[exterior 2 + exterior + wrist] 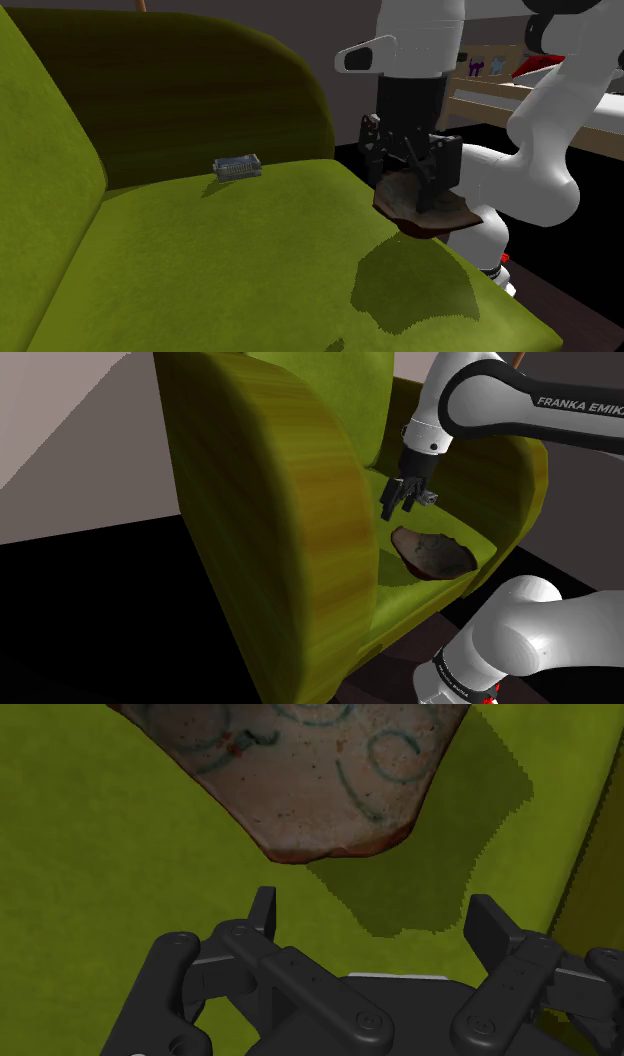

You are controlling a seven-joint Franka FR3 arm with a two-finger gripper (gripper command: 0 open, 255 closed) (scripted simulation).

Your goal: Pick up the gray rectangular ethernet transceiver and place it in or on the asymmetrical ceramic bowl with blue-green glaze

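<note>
A small grey rectangular transceiver point(238, 167) lies on the green seat close to the dark far armrest, well off to the second exterior view's left of the gripper. The irregular bowl point(432, 552) point(425, 208) sits near the seat's front edge; its speckled inside with blue-green rings point(310, 774) lies just ahead of the fingers. My gripper point(399, 507) point(404, 180) point(377, 919) hangs a little above the seat beside the bowl's rim. It is open, with its fingers point(263, 912) apart and only green cushion between them.
The green armchair point(250, 270) surrounds the work area: a tall rounded armrest point(280, 502) at the shoulder view's left and a bright green backrest point(200, 90). The arm's white base point(500, 642) stands beside the seat's front. A pale shelf point(530, 100) is behind.
</note>
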